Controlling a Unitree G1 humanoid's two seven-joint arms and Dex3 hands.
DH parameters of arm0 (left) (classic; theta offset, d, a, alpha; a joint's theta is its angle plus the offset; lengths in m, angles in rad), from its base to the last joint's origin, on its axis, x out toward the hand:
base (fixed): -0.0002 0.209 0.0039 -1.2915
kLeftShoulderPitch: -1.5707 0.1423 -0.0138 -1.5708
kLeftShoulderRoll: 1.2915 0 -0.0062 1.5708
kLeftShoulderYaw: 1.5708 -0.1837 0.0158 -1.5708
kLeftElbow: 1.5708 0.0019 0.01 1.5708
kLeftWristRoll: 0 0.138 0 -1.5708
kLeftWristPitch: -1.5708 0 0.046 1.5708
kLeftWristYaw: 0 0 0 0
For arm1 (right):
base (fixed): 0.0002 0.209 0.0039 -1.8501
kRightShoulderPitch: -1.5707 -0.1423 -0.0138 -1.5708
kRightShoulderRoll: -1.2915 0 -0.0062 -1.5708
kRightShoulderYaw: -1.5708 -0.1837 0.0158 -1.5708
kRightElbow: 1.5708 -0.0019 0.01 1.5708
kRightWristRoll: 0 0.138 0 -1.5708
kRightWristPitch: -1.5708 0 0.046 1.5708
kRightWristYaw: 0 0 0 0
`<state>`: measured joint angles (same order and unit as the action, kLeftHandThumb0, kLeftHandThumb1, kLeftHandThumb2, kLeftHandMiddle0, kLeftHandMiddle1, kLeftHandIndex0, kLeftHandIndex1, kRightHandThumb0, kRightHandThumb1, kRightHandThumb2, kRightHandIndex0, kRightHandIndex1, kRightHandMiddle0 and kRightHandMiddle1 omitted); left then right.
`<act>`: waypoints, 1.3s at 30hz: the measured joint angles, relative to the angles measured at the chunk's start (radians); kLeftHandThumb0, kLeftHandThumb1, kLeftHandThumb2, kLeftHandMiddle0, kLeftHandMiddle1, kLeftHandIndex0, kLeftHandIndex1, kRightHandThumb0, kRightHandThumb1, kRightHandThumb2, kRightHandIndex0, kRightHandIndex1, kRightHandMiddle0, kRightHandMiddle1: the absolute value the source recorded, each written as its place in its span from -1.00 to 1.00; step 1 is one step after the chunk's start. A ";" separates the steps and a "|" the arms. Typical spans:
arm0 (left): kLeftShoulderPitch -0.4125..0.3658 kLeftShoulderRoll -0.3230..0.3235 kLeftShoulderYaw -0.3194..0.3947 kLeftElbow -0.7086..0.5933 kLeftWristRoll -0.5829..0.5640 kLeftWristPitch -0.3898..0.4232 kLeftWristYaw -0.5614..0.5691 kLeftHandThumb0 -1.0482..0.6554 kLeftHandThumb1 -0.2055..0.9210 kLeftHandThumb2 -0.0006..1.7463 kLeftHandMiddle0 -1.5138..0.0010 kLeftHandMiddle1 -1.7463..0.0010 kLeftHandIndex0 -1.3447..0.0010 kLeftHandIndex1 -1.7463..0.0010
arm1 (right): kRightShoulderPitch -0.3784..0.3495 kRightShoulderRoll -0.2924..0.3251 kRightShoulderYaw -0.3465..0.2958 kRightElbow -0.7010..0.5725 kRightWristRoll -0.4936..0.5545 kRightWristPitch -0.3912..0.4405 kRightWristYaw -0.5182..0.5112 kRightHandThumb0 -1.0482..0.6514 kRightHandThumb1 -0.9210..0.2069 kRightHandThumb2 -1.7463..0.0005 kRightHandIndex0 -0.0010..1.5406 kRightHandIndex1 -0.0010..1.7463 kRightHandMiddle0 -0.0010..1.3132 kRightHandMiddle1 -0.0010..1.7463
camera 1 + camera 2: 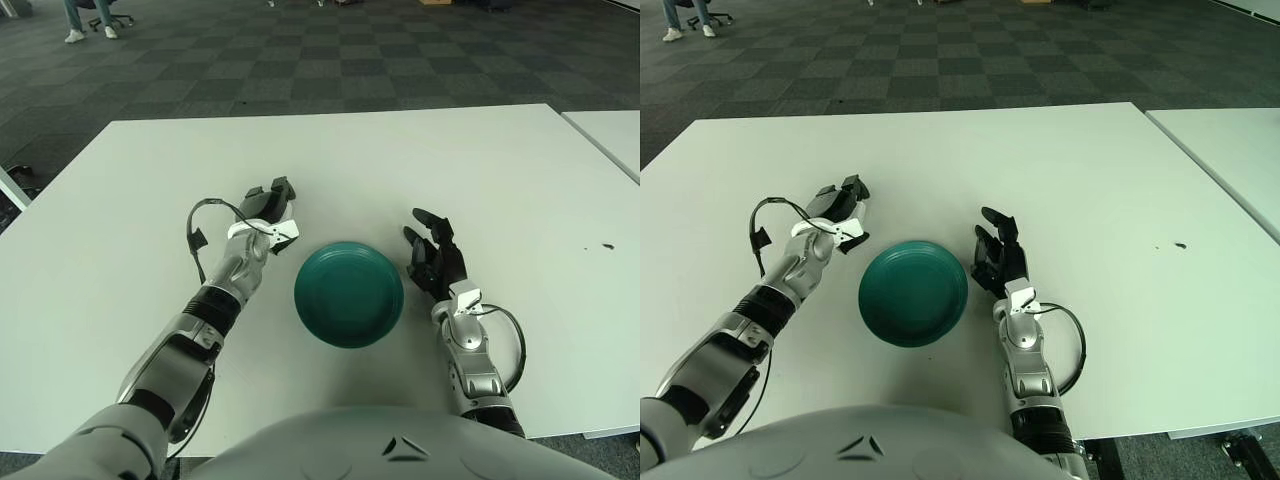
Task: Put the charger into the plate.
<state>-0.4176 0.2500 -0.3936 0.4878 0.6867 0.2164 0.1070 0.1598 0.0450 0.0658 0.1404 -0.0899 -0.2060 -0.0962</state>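
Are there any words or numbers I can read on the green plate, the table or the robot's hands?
None can be read.
Green plate: plain, no writing.
Table: bare white, only a small dark speck near its right edge.
Left hand, up and left of the plate: no label shows.
Right hand, just right of the plate: no label shows.
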 measured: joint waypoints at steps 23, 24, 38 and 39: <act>0.097 0.054 0.049 -0.293 -0.030 -0.041 -0.034 0.23 -0.26 0.65 0.09 -0.97 0.30 -1.00 | 0.000 0.004 0.003 0.000 -0.002 -0.002 -0.008 -0.55 -1.00 0.02 -0.29 -0.98 -0.93 -0.04; 0.101 0.058 0.053 -0.322 -0.030 -0.041 -0.039 0.23 -0.26 0.65 0.09 -0.97 0.30 -1.00 | 0.000 0.004 0.003 0.000 -0.002 -0.002 -0.009 -0.55 -1.00 0.02 -0.29 -0.98 -0.93 -0.04; 0.146 0.064 0.053 -0.752 0.028 -0.039 -0.146 0.23 -0.42 0.77 0.03 -1.00 0.18 -0.99 | 0.000 0.008 0.003 0.001 -0.002 -0.003 -0.011 -0.53 -1.00 0.03 -0.28 -0.97 -0.93 -0.03; 0.151 0.062 0.052 -0.763 0.027 -0.045 -0.151 0.23 -0.43 0.78 0.02 -1.00 0.17 -0.99 | 0.000 0.009 0.003 0.001 -0.002 -0.003 -0.011 -0.53 -1.00 0.03 -0.28 -0.97 -0.93 -0.03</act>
<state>-0.2663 0.3120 -0.3419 -0.2748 0.7135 0.1713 -0.0438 0.1596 0.0539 0.0688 0.1413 -0.0920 -0.2091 -0.1072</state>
